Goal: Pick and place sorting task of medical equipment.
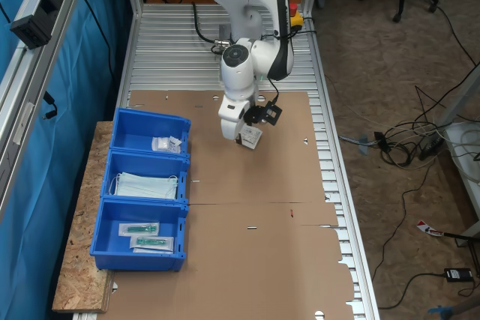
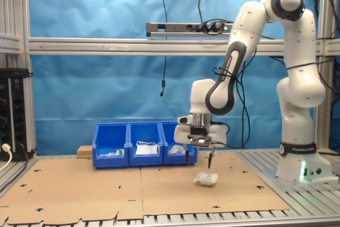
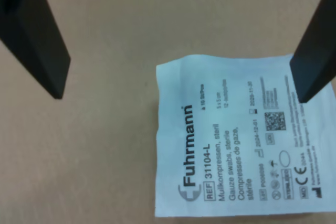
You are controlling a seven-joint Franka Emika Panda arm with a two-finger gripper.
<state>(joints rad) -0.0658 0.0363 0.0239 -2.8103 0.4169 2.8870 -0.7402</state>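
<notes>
- tool (image 3: 181,59) open, nothing held; two black fingers (image 3: 37,35) spread wide, hovering some way above the tabletop (image 1: 285,260)
- small padded square white sachet with dark print (image 3: 231,140) lies flat on the brown cardboard, off-centre under the tool; one finger over the sachet's edge, other finger over bare cardboard
- risk: straight descent lands that finger on the sachet, pins it, closes on nothing; re-centre first
- risk: plump padded pack; may slide or crumple
- risk: row of three blue plastic bins (image 1: 146,192) at roughly 8 o'clock of the tool in the first exterior view; wrong bin likely if mis-aimed; the bin nearest the arm (image 1: 150,131) already holds similar white packs
</notes>
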